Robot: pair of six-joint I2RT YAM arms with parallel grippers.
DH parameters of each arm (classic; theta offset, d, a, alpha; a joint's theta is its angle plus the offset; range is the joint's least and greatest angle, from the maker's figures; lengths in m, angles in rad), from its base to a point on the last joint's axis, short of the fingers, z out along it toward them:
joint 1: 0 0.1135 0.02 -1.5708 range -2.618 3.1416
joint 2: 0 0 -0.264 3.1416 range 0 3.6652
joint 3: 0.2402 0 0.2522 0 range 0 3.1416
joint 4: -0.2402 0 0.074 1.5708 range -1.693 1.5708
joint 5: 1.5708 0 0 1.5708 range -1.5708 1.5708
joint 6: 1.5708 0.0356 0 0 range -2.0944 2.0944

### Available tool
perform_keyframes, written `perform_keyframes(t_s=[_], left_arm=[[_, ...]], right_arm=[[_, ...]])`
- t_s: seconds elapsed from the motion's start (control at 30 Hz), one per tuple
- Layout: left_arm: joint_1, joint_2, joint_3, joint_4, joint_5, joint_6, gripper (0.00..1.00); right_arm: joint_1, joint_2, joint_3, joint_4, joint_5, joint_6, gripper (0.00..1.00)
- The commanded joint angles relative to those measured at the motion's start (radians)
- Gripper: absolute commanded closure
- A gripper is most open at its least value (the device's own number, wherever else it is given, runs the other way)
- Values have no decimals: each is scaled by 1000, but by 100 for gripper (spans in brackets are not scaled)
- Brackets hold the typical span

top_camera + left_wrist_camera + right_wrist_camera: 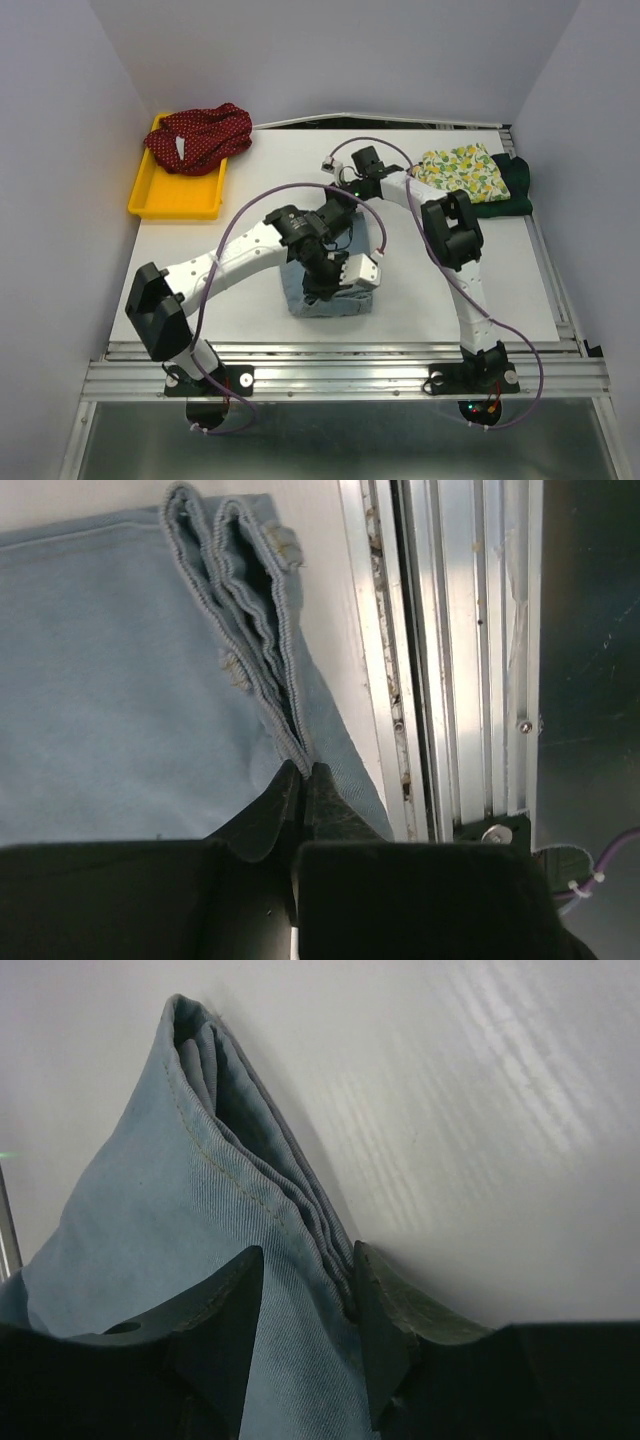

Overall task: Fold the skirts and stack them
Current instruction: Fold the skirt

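Left pincer (303, 780): fingers pressed together on the corner of the light-blue denim skirt (120, 680), pinching its stacked hem edges where the layers meet. Right pincer (305, 1310): fingers on either side of the same skirt's folded edge, both against the cloth, several layers between them, not yet clamped; the cloth rises to a peak above the fingers.

Denim skirt lies folded into a compact block near the front middle of the white surface (260, 315), just behind the aluminium rail (450, 680), with both wrists crowded over it.

Lemon-print skirt (462, 168): folded, back right of the surface, lying on the dark green skirt (515, 190), which shows past its right edge.

Red white-dotted skirt (198, 135): bunched, unfolded, over the far end of the yellow tray (175, 200), back left, well apart from the others.
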Motion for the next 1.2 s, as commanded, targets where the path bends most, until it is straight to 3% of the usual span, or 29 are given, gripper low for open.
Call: perform_keyframes(t_s=[0.0, 0.4, 0.77, 1.17], left_arm=[[95, 64, 193, -143, 76, 117, 94], [257, 207, 350, -120, 28, 228, 94], [377, 268, 292, 55, -38, 229, 96], [403, 265, 137, 280, -102, 239, 96]], right_arm=[[38, -28, -98, -40, -11, -64, 56], [66, -94, -230, -28, -76, -64, 60], [75, -106, -247, -25, -100, -50, 63], [75, -83, -212, -30, -131, -36, 66]])
